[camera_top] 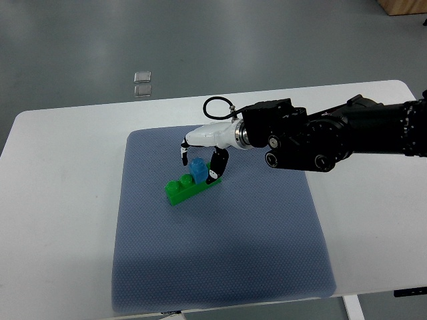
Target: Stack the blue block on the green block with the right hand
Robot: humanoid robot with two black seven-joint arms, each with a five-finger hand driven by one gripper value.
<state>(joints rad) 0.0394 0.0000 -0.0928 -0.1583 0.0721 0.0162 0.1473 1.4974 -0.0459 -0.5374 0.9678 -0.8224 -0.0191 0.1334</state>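
We see the right hand (198,157) reaching in from the right, its fingers (215,168) open around the blue block (198,168), not gripping it. The blue block sits on top of the green block (189,187), toward its right end, touching it. The green block lies tilted on the back part of the grey mat (220,267), which covers the middle of the white table (60,220).

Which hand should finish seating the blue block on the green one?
Right: the right hand already straddles the blue block sitting on the green block. No left arm shows.
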